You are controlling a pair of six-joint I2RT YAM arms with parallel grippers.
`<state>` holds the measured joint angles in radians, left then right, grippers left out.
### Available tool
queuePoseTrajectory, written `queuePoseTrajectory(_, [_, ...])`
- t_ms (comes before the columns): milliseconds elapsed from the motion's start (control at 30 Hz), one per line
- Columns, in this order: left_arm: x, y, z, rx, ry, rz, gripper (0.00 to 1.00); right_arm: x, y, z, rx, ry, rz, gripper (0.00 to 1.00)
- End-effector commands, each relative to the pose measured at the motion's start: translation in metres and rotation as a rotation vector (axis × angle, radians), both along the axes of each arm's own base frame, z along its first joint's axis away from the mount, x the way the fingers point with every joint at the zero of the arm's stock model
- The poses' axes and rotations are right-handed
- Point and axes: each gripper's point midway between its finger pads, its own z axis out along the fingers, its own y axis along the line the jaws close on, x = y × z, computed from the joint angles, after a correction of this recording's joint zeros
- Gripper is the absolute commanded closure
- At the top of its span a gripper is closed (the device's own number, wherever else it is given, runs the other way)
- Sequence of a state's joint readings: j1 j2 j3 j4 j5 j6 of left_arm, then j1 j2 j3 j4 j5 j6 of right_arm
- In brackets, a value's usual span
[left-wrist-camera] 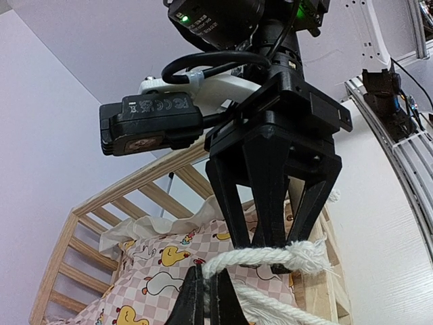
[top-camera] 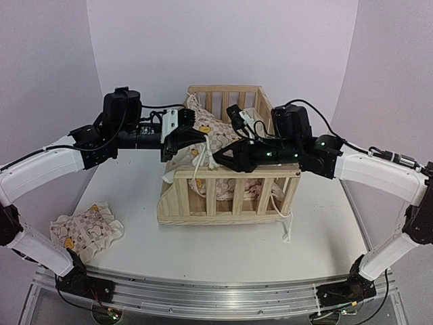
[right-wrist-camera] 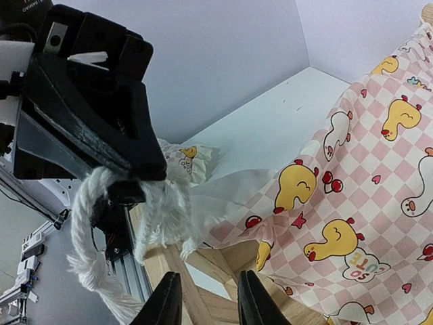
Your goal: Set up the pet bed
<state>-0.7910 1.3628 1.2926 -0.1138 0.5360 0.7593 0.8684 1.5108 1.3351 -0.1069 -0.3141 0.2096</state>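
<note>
Light pine slatted bed frame (top-camera: 223, 218) stands mid-table, its pink-checked duck-print cushion (right-wrist-camera: 352, 203) partly hidden inside. Left gripper (left-wrist-camera: 206, 284) pinches a white tie string (left-wrist-camera: 270, 257); right gripper (right-wrist-camera: 208, 284) (fingers parted) grips nothing discernible.

I can read "SO CUTE" printed on the cushion (right-wrist-camera: 352, 203), beside a yellow duck just right of my right gripper (right-wrist-camera: 208, 301). Up and left of my left gripper (left-wrist-camera: 206, 301), the black camera (left-wrist-camera: 152, 125) carries white certification marks, too small to spell out.
</note>
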Motion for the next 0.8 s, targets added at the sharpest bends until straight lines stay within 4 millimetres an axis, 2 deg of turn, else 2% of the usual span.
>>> queuePoseTrajectory(0, [0.000,0.004,0.060,-0.144,-0.132,0.008,1.00,-0.004,0.016,0.003,0.009,0.034,0.076,0.67])
queuePoseTrajectory(167, [0.001,0.005,0.063,-0.153,-0.142,0.011,1.00,-0.001,0.030,-0.006,0.019,0.074,0.112,0.71])
queuePoseTrajectory(300, [0.002,0.006,0.062,-0.148,-0.142,0.017,1.00,0.000,0.037,-0.004,0.043,0.079,0.129,0.74])
queuePoseTrajectory(333, [0.002,0.006,0.062,-0.147,-0.142,0.019,1.00,0.000,0.038,-0.002,0.054,0.076,0.132,0.76])
queuePoseTrajectory(400, [0.002,0.006,0.061,-0.146,-0.139,0.018,1.00,0.000,0.039,-0.002,0.064,0.078,0.135,0.90])
queuePoseTrajectory(500, [0.002,0.005,0.061,-0.146,-0.140,0.020,1.00,-0.001,0.037,-0.003,0.068,0.080,0.131,1.00])
queuePoseTrajectory(700, [0.003,0.005,0.058,-0.140,-0.134,0.024,1.00,-0.001,0.021,-0.001,0.060,0.037,0.069,1.00])
queuePoseTrajectory(767, [0.003,0.005,0.056,-0.137,-0.134,0.024,1.00,0.005,0.012,-0.001,0.051,0.015,0.010,1.00])
